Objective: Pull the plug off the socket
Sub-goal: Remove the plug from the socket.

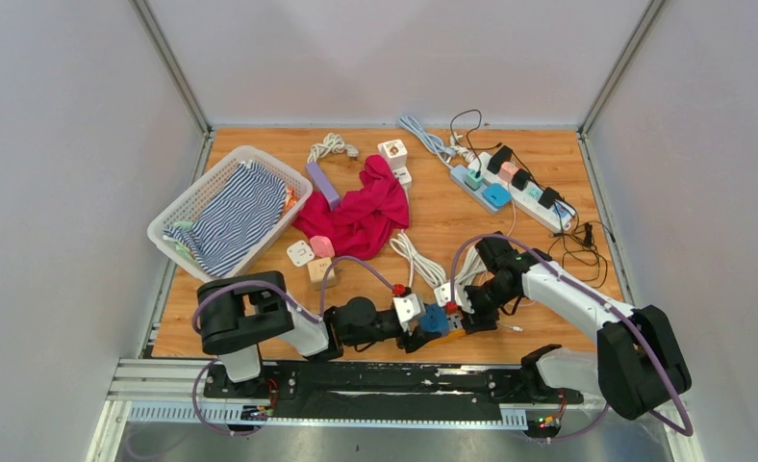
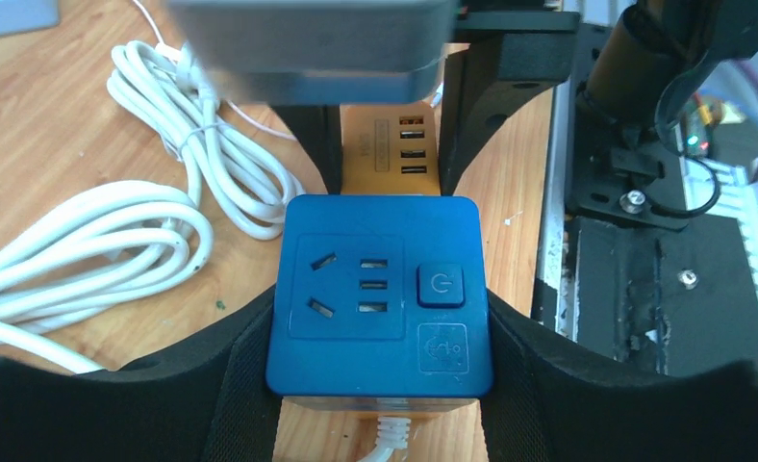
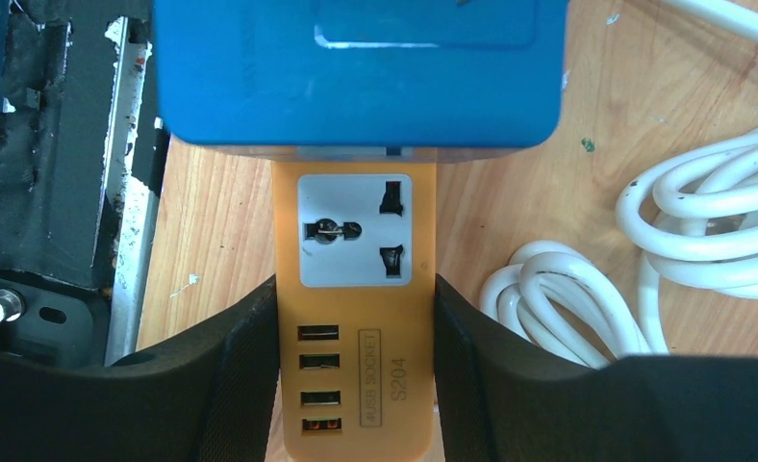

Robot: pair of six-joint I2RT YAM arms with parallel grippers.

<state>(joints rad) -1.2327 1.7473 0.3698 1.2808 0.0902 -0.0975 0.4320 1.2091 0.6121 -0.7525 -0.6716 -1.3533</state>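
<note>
A blue cube plug with a power button sits over the far end of an orange USB socket strip. Its pins are hidden, so I cannot tell how deep it is seated. My left gripper is shut on the blue plug, one black finger pressed against each side. My right gripper is shut on the orange socket strip just below its grey outlet. In the top view both grippers meet near the table's front edge, with the blue plug between them.
Coiled white cables lie just beyond the strip. A white basket holding striped cloth stands at the left, with a red cloth beside it. A long white power strip with several plugs lies at the back right. The black base rail runs close in front.
</note>
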